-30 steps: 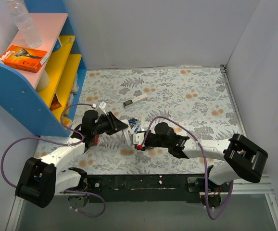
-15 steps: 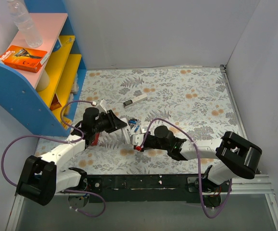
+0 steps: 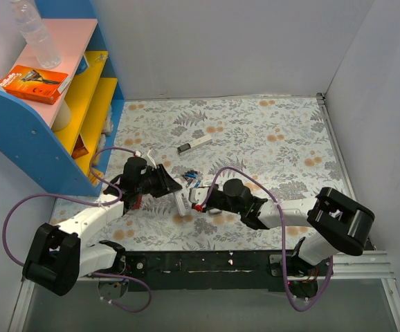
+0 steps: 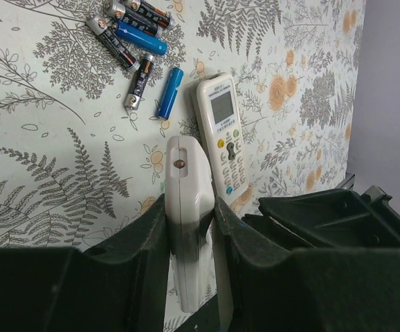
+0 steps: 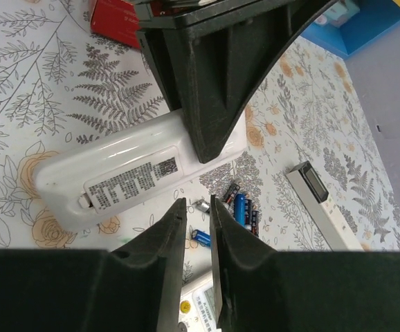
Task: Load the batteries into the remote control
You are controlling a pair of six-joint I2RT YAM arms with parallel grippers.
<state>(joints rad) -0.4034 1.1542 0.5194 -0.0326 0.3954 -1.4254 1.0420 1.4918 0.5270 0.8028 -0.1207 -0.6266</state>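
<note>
My left gripper (image 4: 189,228) is shut on the edges of a white remote (image 4: 188,187), holding it just above the table (image 3: 181,202). In the right wrist view its labelled back (image 5: 127,176) faces up. A second white remote (image 4: 222,135) lies face up beside it. Several blue and black batteries (image 4: 139,41) lie in a loose cluster beyond the remotes (image 5: 240,206), with one blue battery (image 5: 201,237) nearer. My right gripper (image 5: 196,214) hovers next to the held remote with its jaws a narrow gap apart and nothing between them.
A long white bar with a black end (image 3: 194,144) lies further back on the floral table. A red block (image 5: 113,21) sits on the table beneath the left gripper. A blue and yellow shelf (image 3: 61,117) stands at the left edge. Grey walls enclose the table.
The left gripper has shifted slightly right and nearer with the remote. The right gripper has moved slightly further back.
</note>
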